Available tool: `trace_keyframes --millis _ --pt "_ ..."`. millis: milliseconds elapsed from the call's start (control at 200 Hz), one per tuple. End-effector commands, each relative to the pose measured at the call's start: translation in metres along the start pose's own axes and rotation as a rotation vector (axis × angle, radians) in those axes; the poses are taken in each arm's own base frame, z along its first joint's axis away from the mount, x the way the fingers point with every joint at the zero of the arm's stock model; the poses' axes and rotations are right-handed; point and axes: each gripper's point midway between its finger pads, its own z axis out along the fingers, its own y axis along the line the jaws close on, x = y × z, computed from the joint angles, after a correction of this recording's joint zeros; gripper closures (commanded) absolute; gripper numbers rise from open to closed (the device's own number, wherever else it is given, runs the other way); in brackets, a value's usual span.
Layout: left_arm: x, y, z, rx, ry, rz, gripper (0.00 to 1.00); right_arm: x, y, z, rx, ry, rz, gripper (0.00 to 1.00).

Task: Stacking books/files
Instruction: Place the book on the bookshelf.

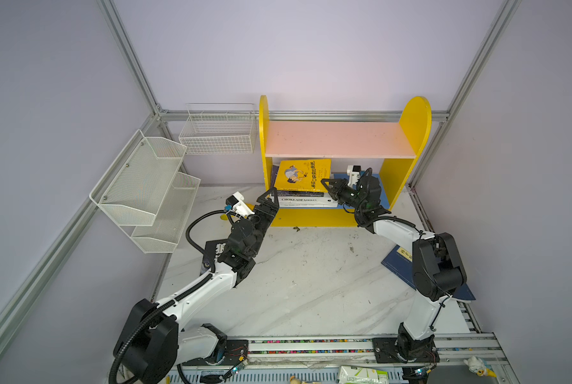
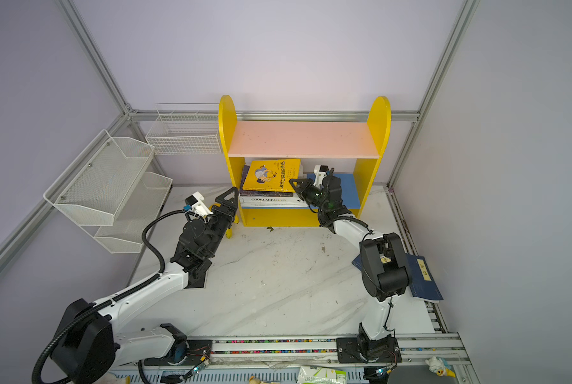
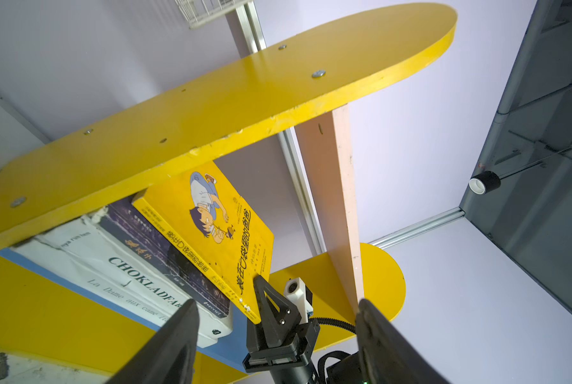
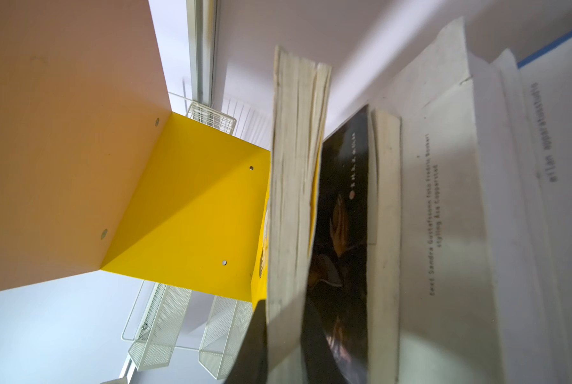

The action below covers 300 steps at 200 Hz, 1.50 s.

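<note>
On the bookshelf's lower shelf (image 2: pixel 349 191), the yellow cartoon book (image 1: pixel 303 174) lies tilted atop the stacked books (image 1: pixel 306 201), with the right pincer (image 1: pixel 328 184) clamped on its corner. The left pincer (image 1: pixel 268 203) gapes empty. Two navy books (image 1: pixel 398 262) and a black book (image 1: pixel 215 251) lie unstacked on the table (image 1: pixel 311 282), seemingly still to go.

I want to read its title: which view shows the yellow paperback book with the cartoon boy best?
The left wrist view: the yellow paperback book is close, its cover and title sharp. Both top views show the cover small. The right wrist view shows mainly its page edges.
</note>
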Motion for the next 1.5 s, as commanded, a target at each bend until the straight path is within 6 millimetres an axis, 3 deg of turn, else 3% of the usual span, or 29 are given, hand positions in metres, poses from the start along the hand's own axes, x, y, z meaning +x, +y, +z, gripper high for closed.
trace_keyframes --millis 0,255,505,715,1095,1495 --pt "-0.015 0.022 -0.019 -0.080 -0.050 0.091 0.26 -0.004 0.034 0.001 -0.112 0.041 -0.070 0.86" --pt "-0.036 0.035 -0.045 -0.140 -0.104 0.139 0.25 0.007 0.031 0.008 -0.153 0.114 -0.047 0.86" --pt "-0.048 0.060 -0.074 -0.227 -0.128 0.172 0.24 0.000 0.034 0.014 -0.153 0.110 -0.062 0.86" --pt "-0.061 0.066 -0.092 -0.267 -0.169 0.199 0.24 -0.005 0.032 0.020 -0.147 0.100 -0.064 0.86" --pt "-0.063 0.066 -0.093 -0.267 -0.170 0.200 0.24 -0.001 0.019 0.021 -0.081 0.111 -0.076 0.83" --pt "-0.061 0.073 -0.094 -0.289 -0.167 0.203 0.23 -0.001 0.009 0.027 0.068 0.119 -0.189 0.69"
